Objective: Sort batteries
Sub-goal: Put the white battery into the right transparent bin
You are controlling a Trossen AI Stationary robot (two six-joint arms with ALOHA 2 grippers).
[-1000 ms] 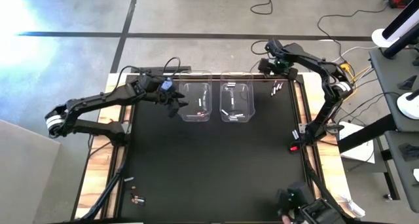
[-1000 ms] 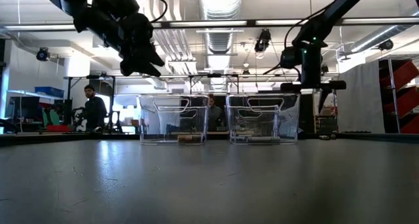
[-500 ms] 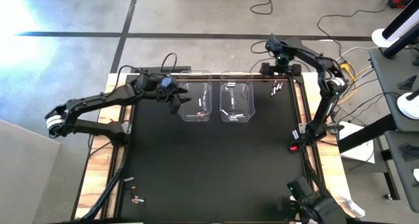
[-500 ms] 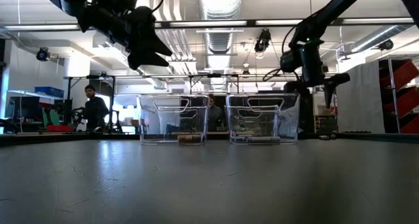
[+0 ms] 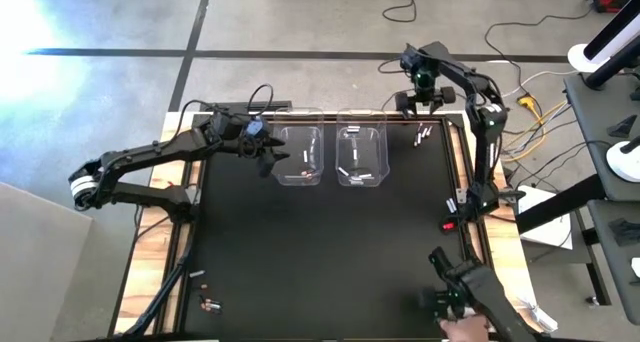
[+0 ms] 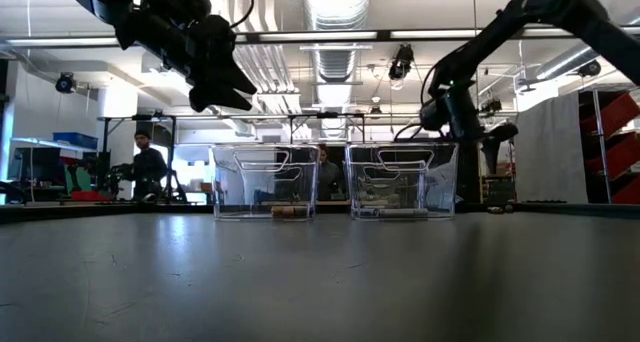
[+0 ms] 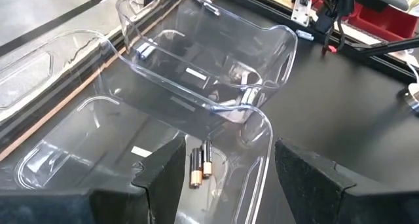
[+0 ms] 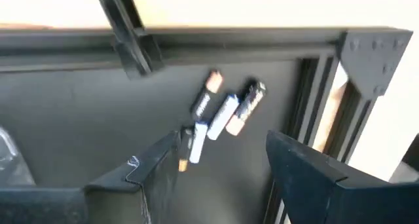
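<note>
Both arms raised, left hand [image 5: 268, 160] and right hand [image 5: 422, 100] apparently open, empty.

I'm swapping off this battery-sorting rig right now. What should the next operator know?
Left gripper: open, empty, above the left clear plastic bin.
Right gripper: open, empty, above the loose batteries at the far right corner.
Done: dark copper-ended cells lie in the left bin; silver-white cells in the right clear plastic bin.
Left: the far-right cluster, plus a few small cells at the near left corner.
</note>
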